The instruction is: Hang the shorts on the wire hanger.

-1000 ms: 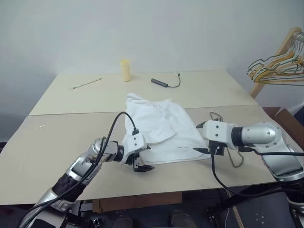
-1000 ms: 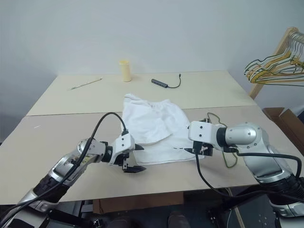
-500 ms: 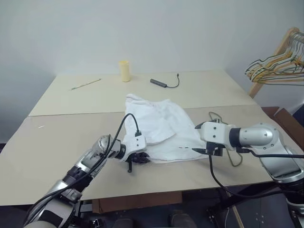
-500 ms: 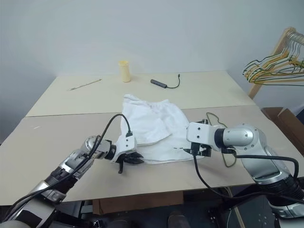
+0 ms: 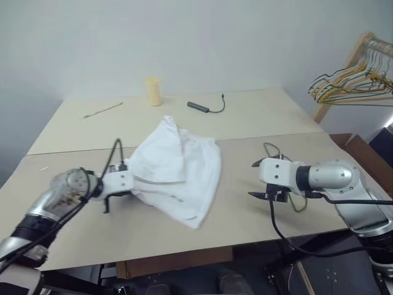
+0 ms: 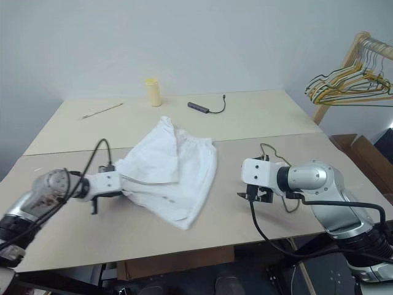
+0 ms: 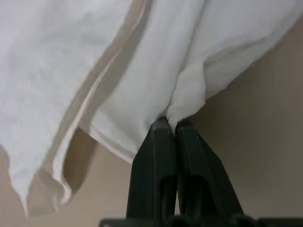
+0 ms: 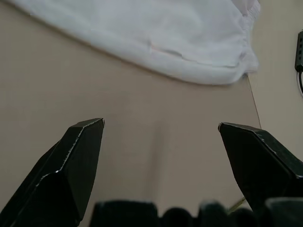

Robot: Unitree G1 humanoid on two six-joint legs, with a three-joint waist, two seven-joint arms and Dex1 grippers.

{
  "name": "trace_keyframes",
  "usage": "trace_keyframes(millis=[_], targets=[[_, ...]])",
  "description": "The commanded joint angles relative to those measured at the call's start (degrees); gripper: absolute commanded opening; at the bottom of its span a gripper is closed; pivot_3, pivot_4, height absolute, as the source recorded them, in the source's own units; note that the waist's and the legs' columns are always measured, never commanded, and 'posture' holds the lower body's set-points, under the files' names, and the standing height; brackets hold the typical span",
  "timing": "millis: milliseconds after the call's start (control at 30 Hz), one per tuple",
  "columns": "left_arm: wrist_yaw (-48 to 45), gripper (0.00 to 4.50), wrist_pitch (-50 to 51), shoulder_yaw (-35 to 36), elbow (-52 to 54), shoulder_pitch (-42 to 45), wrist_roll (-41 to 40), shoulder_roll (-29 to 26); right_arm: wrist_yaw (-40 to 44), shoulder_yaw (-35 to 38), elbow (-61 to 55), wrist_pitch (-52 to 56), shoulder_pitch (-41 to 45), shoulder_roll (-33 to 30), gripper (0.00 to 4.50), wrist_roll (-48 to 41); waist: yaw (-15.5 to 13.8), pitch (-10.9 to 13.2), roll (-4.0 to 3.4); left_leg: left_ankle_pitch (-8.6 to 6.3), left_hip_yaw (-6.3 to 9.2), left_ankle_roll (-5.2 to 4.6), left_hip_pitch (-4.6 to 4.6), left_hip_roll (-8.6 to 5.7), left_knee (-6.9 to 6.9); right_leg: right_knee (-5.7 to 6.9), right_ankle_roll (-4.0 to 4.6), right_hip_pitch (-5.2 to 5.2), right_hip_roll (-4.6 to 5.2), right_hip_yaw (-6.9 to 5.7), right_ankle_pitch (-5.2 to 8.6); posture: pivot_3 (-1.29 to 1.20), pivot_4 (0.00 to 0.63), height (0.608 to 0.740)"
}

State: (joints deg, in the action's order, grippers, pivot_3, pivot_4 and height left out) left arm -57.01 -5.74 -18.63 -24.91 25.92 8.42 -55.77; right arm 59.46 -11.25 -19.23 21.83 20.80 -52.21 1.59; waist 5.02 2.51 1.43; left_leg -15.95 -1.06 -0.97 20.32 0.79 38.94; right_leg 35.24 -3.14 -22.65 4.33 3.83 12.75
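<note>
1. the shorts (image 5: 175,169) lie crumpled across the middle of the table (image 5: 258,120), a little left of centre in the head views, stretched from the left gripper toward a loose tail at lower centre.
2. the left gripper (image 7: 171,124) is clamped on a pinch of the shorts' edge; in the left wrist view the two black fingers (image 7: 156,156) press together with white cloth bunched between their tips (the cloth fans out above them).
3. in the head views that gripper sits at the left of the frame, low over the table, at the shorts' left corner.
4. the right gripper (image 8: 161,125) stands wide apart and holds nothing; it hovers over bare table at the right of centre, well apart from the shorts.
5. the hanger (image 5: 288,178) seems to be the thin wire lying on the table just beside the right wrist, mostly hidden by the arm, so its shape is hard to make out.
6. at the far edge, upper centre, stand a yellow cup (image 5: 153,91) and a dark adapter (image 5: 198,107) with a cable; a stick (image 5: 102,110) lies at upper left.
7. a rack of hangers (image 5: 350,83) shows at upper right.
</note>
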Motion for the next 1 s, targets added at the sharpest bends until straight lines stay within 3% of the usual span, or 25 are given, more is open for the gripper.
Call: trace_keyframes(millis=[33, 167, 300, 400, 533, 700, 800, 1000], targets=[[2.72, 0.03, -8.82, 2.01, -8.31, 3.27, 2.52, -0.53, -0.25, 0.02, 0.02, -0.8, 1.78, 0.35, 4.5, 0.53, -0.92, 0.0, 0.0, 0.0, -0.03, 0.0, 0.06, -0.01, 0.0, -0.01, -0.01, -0.04, 0.01, 0.0, -0.01, -0.06, 0.0, 0.74], [1.71, 0.98, -15.67, 2.84, -18.78, 7.32, 2.09, 0.51, -0.07, -0.24, 0.81, -1.35, 2.34, 0.37, 4.5, 0.56, -2.03, -0.01, 0.01, 0.01, -0.13, 0.01, 0.56, -0.02, 0.11, 0.17, 0.02, -0.59, 0.0, 0.0, -0.04, -0.06, 0.0, 0.74], [1.23, 2.33, -19.52, 2.9, -24.51, 9.92, 3.37, 0.69, 0.09, -0.02, 0.85, -1.26, 2.29, 0.12, 4.5, 0.4, -2.49, -0.01, 0.01, 0.01, -0.17, 0.01, 0.75, -0.04, 0.19, 0.44, 0.03, -0.84, -0.01, 0.0, -0.04, -0.07, 0.0, 0.74], [-4.34, 3.24, -19.85, 3.84, -23.44, 9.46, 1.02, -0.27, 0.2, 0.32, 0.12, -0.87, 1.57, -0.2, 4.5, 0.16, -2.46, -0.01, 0.02, 0.01, -0.19, 0.01, 0.75, -0.04, 0.2, 0.48, 0.03, -0.86, -0.01, 0.0, -0.04, -0.08, 0.0, 0.74], [-18.72, 4.46, -13.89, 7.48, -15.03, 4.84, -7.14, -5.4, 0.27, 0.81, -1.11, -0.12, 0.53, -0.67, 4.5, -0.11, -1.69, -0.02, 0.03, 0.01, -0.27, 0.01, 0.82, -0.01, 0.2, 0.55, 0.04, -1.0, -0.02, 0.06, -0.04, -0.09, 0.0, 0.74], [-26.52, 4.46, -2.91, 16.67, -0.53, -3.9, -22.39, -7.16, -0.09, 1.06, -2.35, 0.52, -0.85, -0.79, 4.5, -0.3, -0.89, -0.03, 0.05, 0.01, -0.32, 0.01, 1.2, 0.02, 0.28, 0.84, 0.07, -1.54, -0.01, 0.14, -0.04, -0.09, 0.0, 0.74], [-24.97, 4.46, 2.74, 20.53, 8.84, -10.28, -28.97, -3.73, -0.75, 0.87, -2.34, 0.82, -0.88, -0.33, 4.5, -0.1, -0.87, -0.04, 0.03, 0.01, -0.33, 0.01, 1.14, 0.04, 0.33, 0.86, 0.05, -1.48, 0.01, 0.15, -0.04, -0.09, 0.0, 0.74], [-20.04, 4.46, 9.09, 19.4, 24.87, -22.2, -33.35, 5.42, -2.19, 0.74, -2.02, 1.17, -0.52, 0.61, 4.5, 0.14, -0.83, -0.06, 0.05, 0.01, -0.37, 0.01, 1.06, 0.04, 0.34, 0.88, 0.07, -1.44, 0.0, 0.22, -0.04, -0.1, 0.0, 0.74]])
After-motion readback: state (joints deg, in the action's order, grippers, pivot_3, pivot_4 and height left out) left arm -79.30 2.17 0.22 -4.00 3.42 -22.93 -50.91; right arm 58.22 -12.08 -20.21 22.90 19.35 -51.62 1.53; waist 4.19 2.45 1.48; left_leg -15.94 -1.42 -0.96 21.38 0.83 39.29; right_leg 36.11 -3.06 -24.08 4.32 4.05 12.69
